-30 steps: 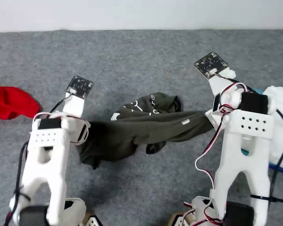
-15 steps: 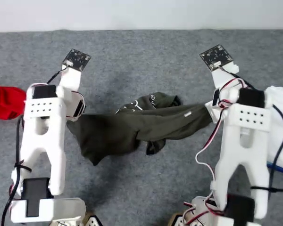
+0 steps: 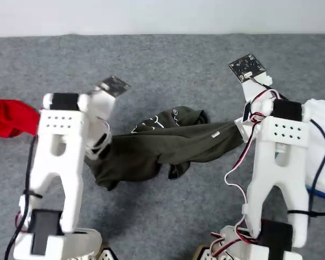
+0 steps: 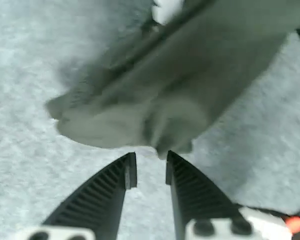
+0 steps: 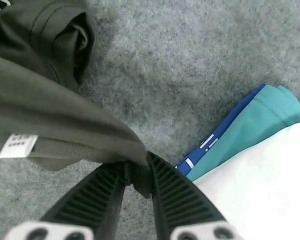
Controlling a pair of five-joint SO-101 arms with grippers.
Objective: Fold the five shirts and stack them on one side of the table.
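A dark olive shirt [image 3: 168,143] is stretched across the middle of the grey table, with a bunched part with white print behind it. My right gripper [image 5: 137,170] is shut on the shirt's right end [image 5: 45,110]; in the high view that gripper [image 3: 242,130] is at centre right. My left gripper [image 4: 150,162] stands open just short of the shirt's left edge [image 4: 190,85], with only carpet between its fingers. From above, the left gripper [image 3: 99,147] is at the shirt's left end, which lies on the table.
A red shirt [image 3: 11,116] lies at the table's left edge. At the right edge a white shirt [image 3: 322,141] rests over a teal and blue one [image 5: 240,130], close beside the right arm. Grey carpet [image 3: 168,65] stretches behind the olive shirt.
The left arm has turned its wrist, and its gripper no longer holds the shirt's left end, which has settled onto the table. The right arm has hardly moved.
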